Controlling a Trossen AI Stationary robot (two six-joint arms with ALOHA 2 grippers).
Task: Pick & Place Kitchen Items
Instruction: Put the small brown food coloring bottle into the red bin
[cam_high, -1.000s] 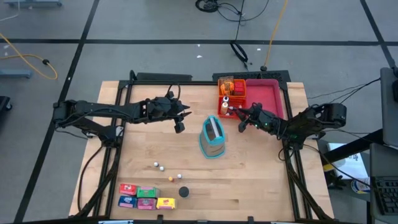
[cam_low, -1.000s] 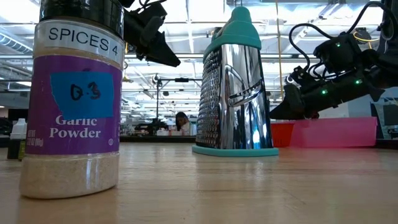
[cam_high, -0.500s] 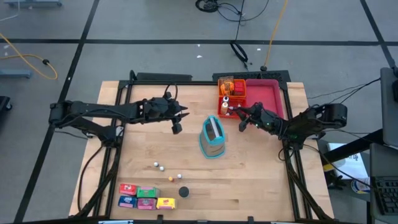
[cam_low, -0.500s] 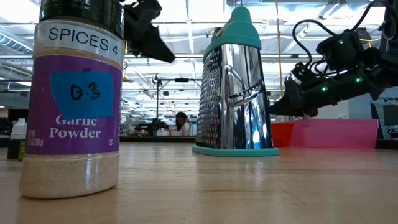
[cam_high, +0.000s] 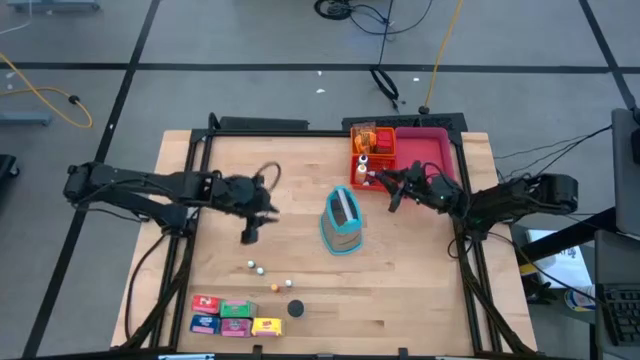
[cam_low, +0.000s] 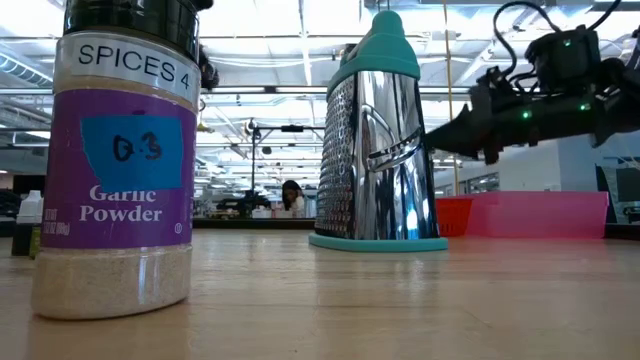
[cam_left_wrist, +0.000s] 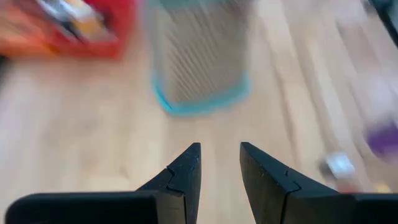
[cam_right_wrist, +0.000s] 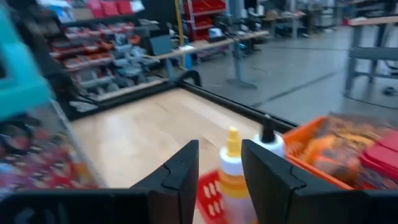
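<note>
While the left hand hovers empty — tiny bottles lie near.

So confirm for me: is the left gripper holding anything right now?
No: the left gripper shows an empty gap between its fingers, with only bare wooden table beyond.

A grey floor crossed by dark lines surrounded the wooden table; beyond the table, bright ceiling lights hung over distant workbenches.

I read on spice jar, low view, 9 o'clock: white band "SPICES 4"; blue patch, handwritten "0-3"; purple label "Garlic Powder". No other text legible.
</note>
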